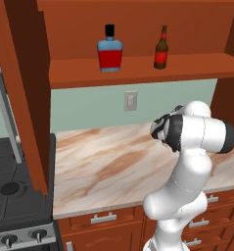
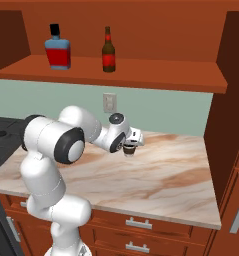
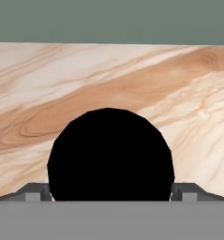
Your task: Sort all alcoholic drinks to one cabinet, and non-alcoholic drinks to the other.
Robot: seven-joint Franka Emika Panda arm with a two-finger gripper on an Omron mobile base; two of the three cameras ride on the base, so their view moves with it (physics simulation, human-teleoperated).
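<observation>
A short dark-brown cup with a black lid stands on the marble counter. My gripper is lowered over it and open, with one fingertip showing at each side of the lid; I cannot tell whether they touch it. In the left base view my own arm covers the cup. In the open red-brown wall cabinet, two alcoholic drinks stand upright on the shelf: a squat blue bottle with a red label and a black cap and a slim brown bottle.
The cabinet's door hangs open at the left, over the edge of the black stove. A wall outlet sits behind the cup. Drawer fronts with metal handles run under the counter. A wooden side panel bounds the right.
</observation>
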